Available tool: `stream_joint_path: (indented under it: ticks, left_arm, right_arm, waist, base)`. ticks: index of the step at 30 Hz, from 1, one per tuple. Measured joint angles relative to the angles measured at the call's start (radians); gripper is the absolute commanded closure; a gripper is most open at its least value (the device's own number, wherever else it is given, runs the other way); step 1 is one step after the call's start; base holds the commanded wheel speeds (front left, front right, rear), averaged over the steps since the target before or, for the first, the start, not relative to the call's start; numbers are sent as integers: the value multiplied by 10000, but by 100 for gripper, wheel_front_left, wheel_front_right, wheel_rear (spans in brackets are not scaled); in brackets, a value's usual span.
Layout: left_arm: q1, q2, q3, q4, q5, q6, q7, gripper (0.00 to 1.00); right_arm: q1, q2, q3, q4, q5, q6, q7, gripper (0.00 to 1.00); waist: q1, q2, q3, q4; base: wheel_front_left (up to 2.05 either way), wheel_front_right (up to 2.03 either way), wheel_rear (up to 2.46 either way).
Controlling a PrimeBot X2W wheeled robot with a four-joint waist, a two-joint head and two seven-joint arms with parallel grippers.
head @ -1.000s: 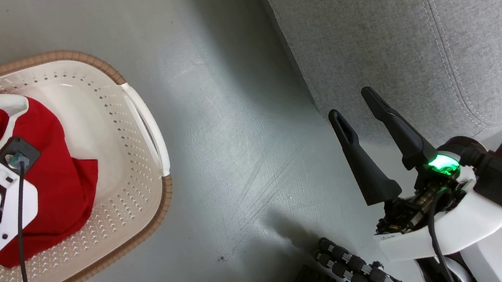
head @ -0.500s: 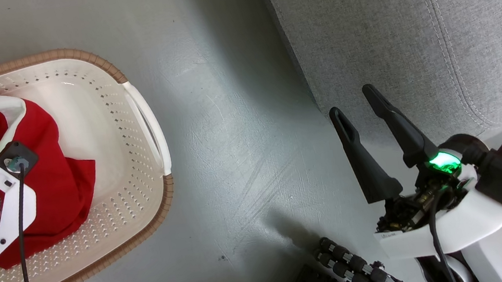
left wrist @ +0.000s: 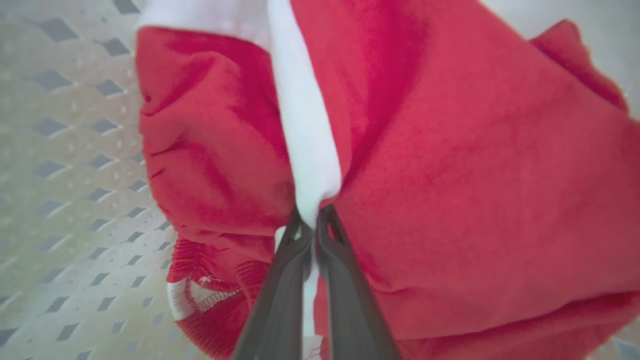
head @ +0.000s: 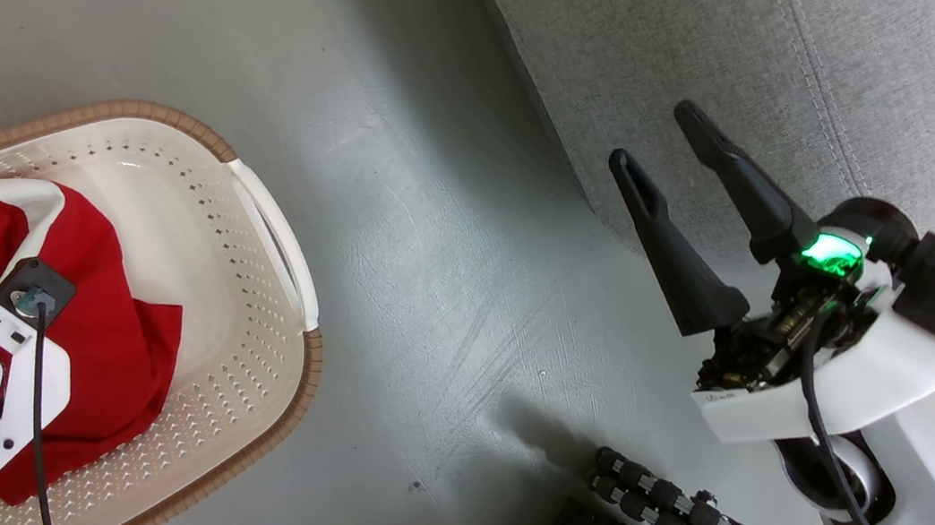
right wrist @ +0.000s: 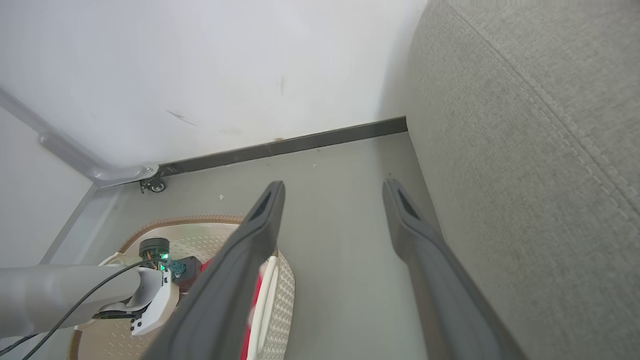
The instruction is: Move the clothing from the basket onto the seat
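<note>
Left wrist view: our left gripper (left wrist: 312,220) has its fingers clenched on the white trim of the red garment (left wrist: 450,175). A second ago they stood apart. The cloth gathers into folds at the pinch, and the perforated wall of the basket (left wrist: 65,165) lies just beside it.

In the head view the red garment (head: 113,345) sits heaped in the basket's left part, under our left wrist, looking much as before. Well to the right of the basket (head: 310,355), our right gripper (head: 654,134) keeps its fingers spread and grasps nothing. It now reaches a little farther over the near edge of the seat (head: 759,7) than it did.

The basket's right half is bare. There the wall rises to the white handle (head: 276,233) and the brown rim, the edges between the garment and the floor. A broad strip of bare grey floor (head: 425,214) separates the basket from the seat's rounded side. In the right wrist view a white wall (right wrist: 225,65) stands beyond the basket.
</note>
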Motion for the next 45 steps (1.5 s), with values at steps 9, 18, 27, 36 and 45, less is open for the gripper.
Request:
stream_joint_path:
  ticks: [9,18,27,36,45]
  left_arm:
    - [-9,4,-25,128,-42,0,-435,100]
    - [34,-174,90,176,-245,2,-988,100]
    - [427,-385,219,244,-510,81,-1624,100]
    - [1008,-892,489,222,-978,293,-2424,100]
    - [1713,-1304,836,138,-1526,518,-2736,100]
  right_arm:
    - [-587,-2,-178,117,-75,0,0,0]
    - [-1205,-12,-548,355,-182,0,0,0]
    - [-1414,-17,-788,713,-276,0,0,0]
    - [-1414,-25,-880,1139,-573,0,0,0]
    - [-1370,-36,-917,1559,-825,0,0,0]
  waist:
    - [0,0,-256,-22]
    - [0,0,-750,131]
    - [0,0,-1384,365]
    - [0,0,-2202,662]
    - [0,0,-3204,1021]
  base:
    - [0,0,0]
    - [0,0,0]
    - [0,0,0]
    - [0,0,0]
    - [0,0,0]
